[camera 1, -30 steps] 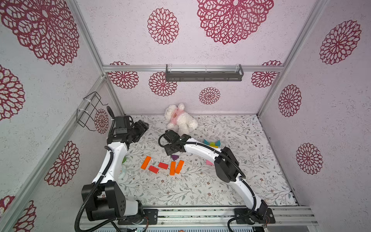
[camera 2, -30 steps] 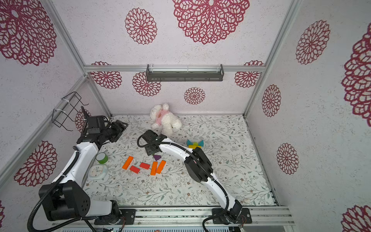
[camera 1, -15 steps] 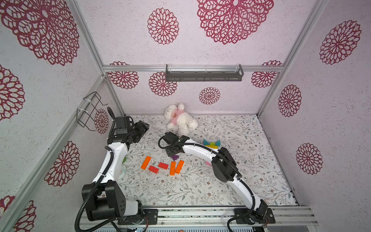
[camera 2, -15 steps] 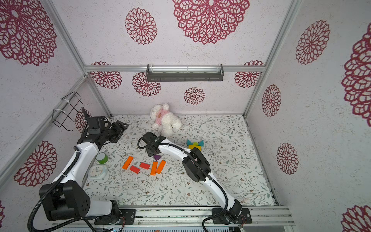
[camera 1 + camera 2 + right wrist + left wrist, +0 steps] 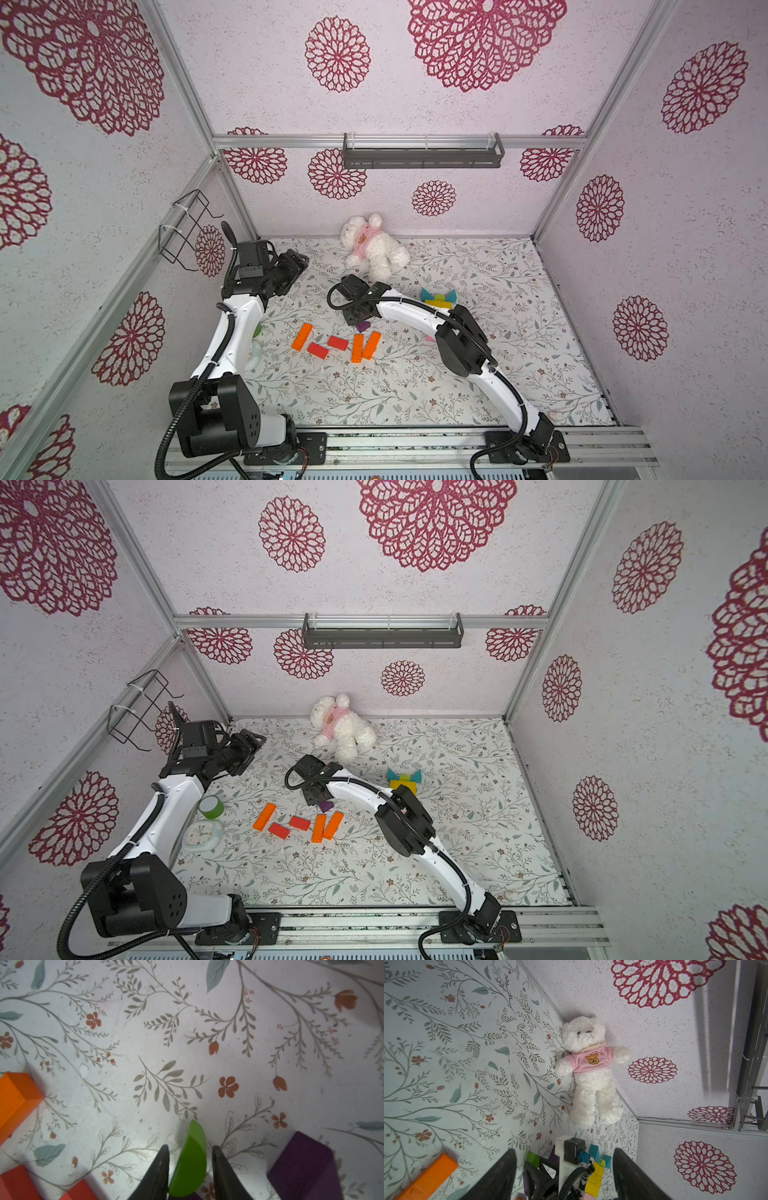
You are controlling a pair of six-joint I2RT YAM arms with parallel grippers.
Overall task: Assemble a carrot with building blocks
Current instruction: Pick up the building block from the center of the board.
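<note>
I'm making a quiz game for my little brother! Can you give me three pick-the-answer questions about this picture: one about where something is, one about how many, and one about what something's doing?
1. Where is the plush bear?
A. by the back wall
B. in the wire basket
C. on the grey shelf

2. How many orange bars are there?
A. one
B. three
C. five

3. How is the left gripper?
A. shut on a red block
B. holding the bear
C. open and empty

Answers:
1 A: the bear lies at the wall's foot.
2 B: both top views show one bar alone and two side by side.
3 C: the left wrist view shows its fingers wide apart, gripping nothing.
</note>
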